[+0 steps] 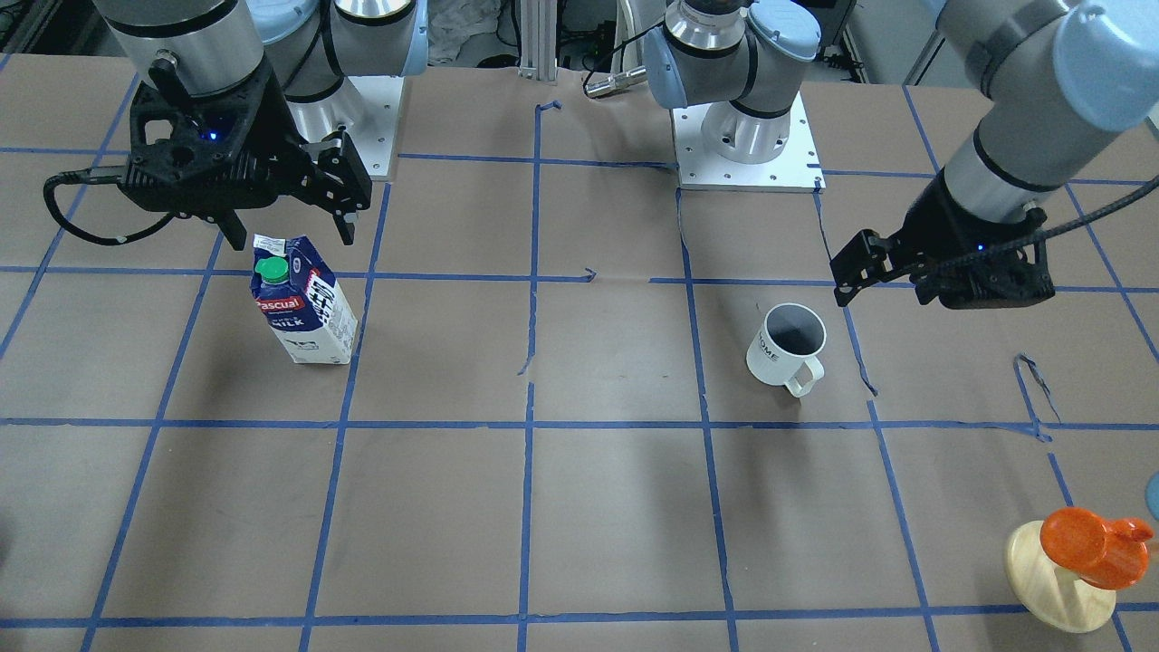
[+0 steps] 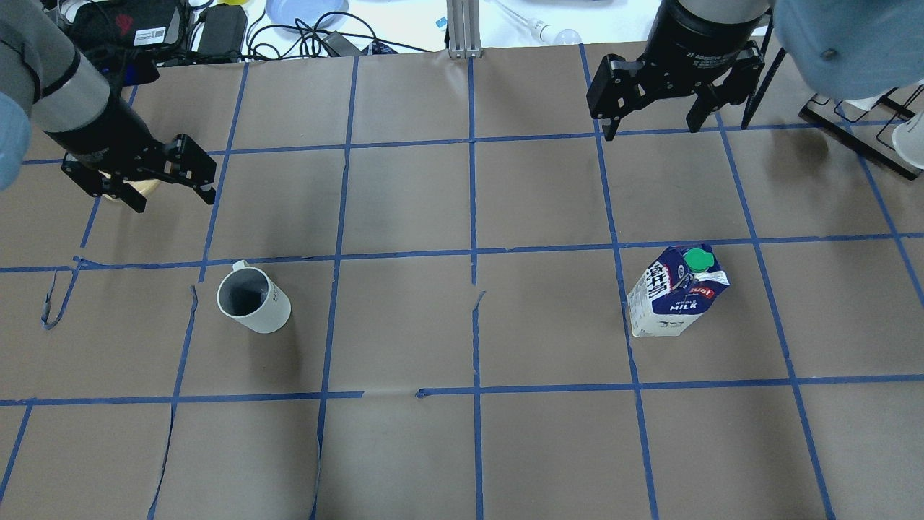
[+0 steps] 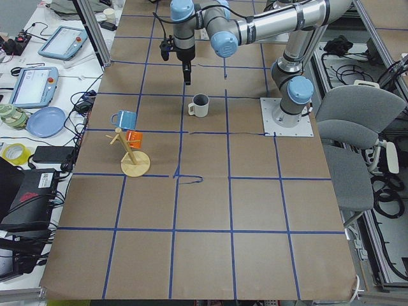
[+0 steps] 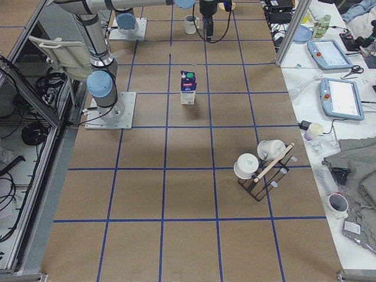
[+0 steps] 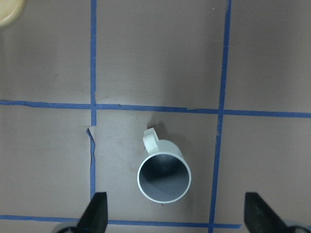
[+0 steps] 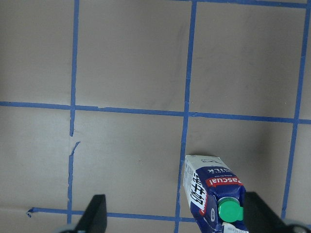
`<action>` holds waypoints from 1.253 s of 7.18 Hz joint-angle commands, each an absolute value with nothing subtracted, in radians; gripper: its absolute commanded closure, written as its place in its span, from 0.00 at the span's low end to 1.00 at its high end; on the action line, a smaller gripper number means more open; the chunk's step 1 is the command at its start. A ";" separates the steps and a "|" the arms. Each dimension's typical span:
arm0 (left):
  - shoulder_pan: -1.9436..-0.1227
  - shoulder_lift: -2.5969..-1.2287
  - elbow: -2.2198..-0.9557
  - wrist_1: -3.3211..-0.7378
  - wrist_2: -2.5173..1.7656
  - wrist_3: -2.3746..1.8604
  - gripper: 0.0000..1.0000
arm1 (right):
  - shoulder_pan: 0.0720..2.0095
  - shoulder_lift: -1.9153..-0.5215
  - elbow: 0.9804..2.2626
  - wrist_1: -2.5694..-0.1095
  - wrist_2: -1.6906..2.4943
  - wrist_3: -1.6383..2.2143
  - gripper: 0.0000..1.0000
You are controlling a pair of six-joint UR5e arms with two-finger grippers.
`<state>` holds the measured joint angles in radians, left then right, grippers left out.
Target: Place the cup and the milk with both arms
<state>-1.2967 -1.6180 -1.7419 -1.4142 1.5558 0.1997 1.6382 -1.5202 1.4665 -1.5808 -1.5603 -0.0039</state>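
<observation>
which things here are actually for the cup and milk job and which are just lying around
For the job: cup, milk carton, left gripper, right gripper (both open, holding nothing).

Just lying about: wooden stand with an orange mug and a blue mug, black rack with white cups, blue plate on the side bench.

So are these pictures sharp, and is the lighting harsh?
Overhead view: even light, only faint soft-edged shadows near the white ceramic mug and the blue-and-white milk carton. Left wrist view: the black left pincer looks blurred at the bottom edge.
</observation>
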 commanded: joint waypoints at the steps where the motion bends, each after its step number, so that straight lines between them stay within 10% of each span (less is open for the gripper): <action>1: -1.252 -1.652 -1.886 -1.312 1.560 0.222 0.00 | 1.638 -1.520 1.468 -1.580 -1.568 -0.005 0.00; 7: -1.203 -1.773 -1.950 -1.287 1.552 0.222 0.00 | 1.638 -1.520 1.505 -1.578 -1.557 -0.001 0.00; 9: -1.207 -1.790 -1.950 -1.281 1.549 0.215 0.38 | 1.635 -1.519 1.514 -1.574 -1.566 -0.003 0.00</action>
<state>-1.2064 -1.7779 -1.9505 -1.2851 1.5510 0.2169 1.6376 -1.5193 1.5070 -1.5764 -1.5610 -0.0008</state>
